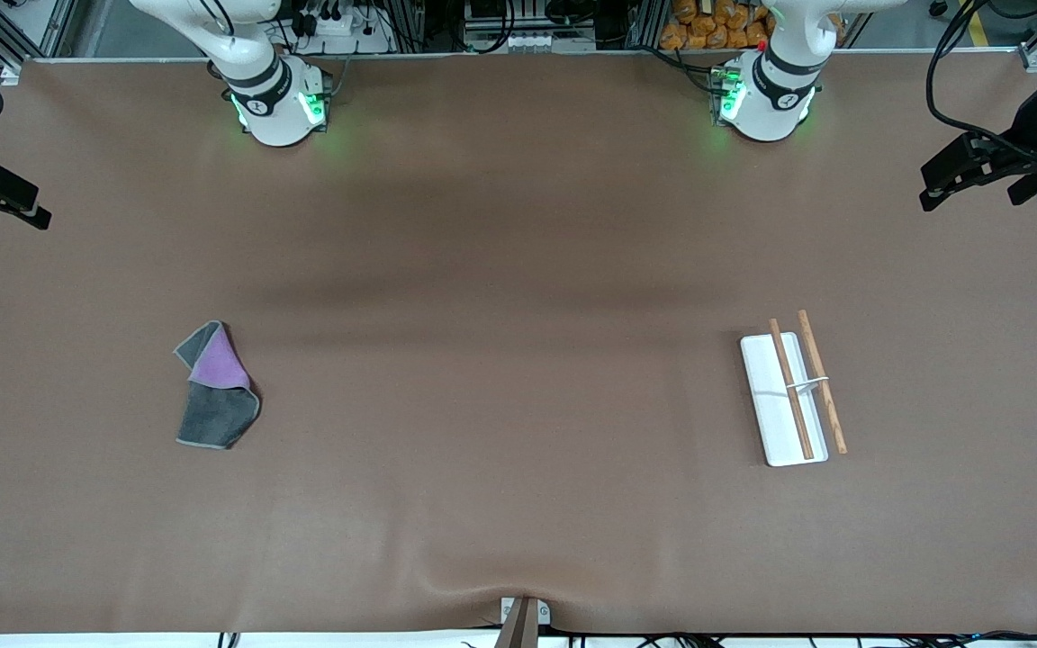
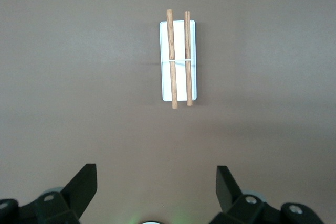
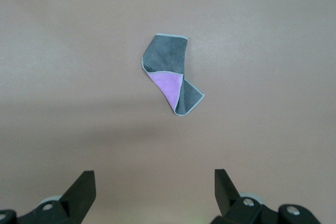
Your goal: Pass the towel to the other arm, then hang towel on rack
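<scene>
The towel (image 1: 216,387) lies crumpled toward the right arm's end of the table, so the right gripper (image 3: 152,192), wide open and empty, should pinch its raised fold, while the left gripper (image 2: 156,190), equally open and empty, waits high over the rack (image 2: 178,60).

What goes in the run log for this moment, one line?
towel: flat on table, right arm's end | rack: bare, left arm's end | left gripper: open, raised | right gripper: open, raised | handover: not started

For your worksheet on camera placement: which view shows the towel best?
The right wrist view: the towel lies centred, its purple fold clear. The front view shows it smaller, toward the right arm's end. The left wrist view misses it.
</scene>
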`<state>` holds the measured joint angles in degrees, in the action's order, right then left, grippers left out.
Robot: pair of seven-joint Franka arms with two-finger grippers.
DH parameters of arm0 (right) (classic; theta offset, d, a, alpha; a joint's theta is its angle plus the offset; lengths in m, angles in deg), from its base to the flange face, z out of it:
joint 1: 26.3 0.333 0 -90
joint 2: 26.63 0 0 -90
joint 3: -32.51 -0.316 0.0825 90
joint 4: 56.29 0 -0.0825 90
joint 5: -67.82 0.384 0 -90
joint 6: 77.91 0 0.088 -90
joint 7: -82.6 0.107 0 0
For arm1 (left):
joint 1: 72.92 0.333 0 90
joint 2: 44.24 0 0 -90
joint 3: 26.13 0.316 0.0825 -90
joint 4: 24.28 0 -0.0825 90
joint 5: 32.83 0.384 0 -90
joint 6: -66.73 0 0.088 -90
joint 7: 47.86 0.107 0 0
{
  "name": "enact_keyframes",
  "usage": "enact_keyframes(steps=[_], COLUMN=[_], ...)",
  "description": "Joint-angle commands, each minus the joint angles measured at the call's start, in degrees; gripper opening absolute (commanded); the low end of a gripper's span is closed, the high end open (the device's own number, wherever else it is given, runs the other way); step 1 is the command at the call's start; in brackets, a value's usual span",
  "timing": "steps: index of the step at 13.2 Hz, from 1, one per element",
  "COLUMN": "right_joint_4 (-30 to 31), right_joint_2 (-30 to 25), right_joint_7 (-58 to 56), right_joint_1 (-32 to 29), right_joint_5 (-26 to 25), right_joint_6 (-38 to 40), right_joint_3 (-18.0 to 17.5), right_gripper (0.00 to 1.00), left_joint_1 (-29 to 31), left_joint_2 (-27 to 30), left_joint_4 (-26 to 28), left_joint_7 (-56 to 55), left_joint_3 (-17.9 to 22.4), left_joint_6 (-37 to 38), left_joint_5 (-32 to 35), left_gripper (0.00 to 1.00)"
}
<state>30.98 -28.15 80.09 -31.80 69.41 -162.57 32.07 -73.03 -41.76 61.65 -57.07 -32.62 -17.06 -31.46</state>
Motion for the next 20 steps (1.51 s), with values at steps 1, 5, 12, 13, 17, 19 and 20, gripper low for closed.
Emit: enact_keyframes(steps=[1, 5, 12, 13, 17, 19, 20], right_joint_4=[-1.14, -1.14, -1.31, -1.4, -0.88, -0.79, -0.87], right_joint_2=[0.2, 0.9, 7.91, 10.37, 18.64, 22.86, 24.79], right_joint_7=[0.76, 0.76, 0.49, 0.67, 0.58, 0.58, 0.67], right_joint_1=[-1.36, -1.1, -2.15, -2.33, -3.03, -2.77, -2.42], right_joint_5=[-0.8, -0.63, -0.98, -0.37, -0.8, -0.45, -0.62], right_joint_6=[0.9, 0.72, -2.61, -2.97, -11.05, -11.4, -12.36], right_joint_3=[-1.05, -1.05, -1.05, -1.05, -1.05, -1.05, -1.05], right_gripper=[1.0, 1.0, 1.0, 1.0, 1.0, 1.0, 1.0], left_joint_1=[0.02, 0.19, 0.37, 0.37, 0.46, 0.55, 0.55], left_joint_2=[0.59, 0.59, 0.42, 0.42, 0.5, 0.42, 0.42], left_joint_4=[0.2, 0.2, 0.11, 0.11, 0.11, 0.2, 0.12], left_joint_7=[0.34, 0.96, 0.96, 0.96, 0.96, 0.96, 0.96], left_joint_3=[-0.55, -0.55, -0.55, -0.55, -0.55, -0.55, -0.46], left_joint_6=[0.74, 0.74, 0.65, 0.65, 0.56, 0.56, 0.65], left_joint_5=[-0.14, -0.14, -0.14, -0.14, -0.14, -0.14, -0.14], left_gripper=[1.0, 1.0, 1.0, 1.0, 1.0, 1.0, 1.0])
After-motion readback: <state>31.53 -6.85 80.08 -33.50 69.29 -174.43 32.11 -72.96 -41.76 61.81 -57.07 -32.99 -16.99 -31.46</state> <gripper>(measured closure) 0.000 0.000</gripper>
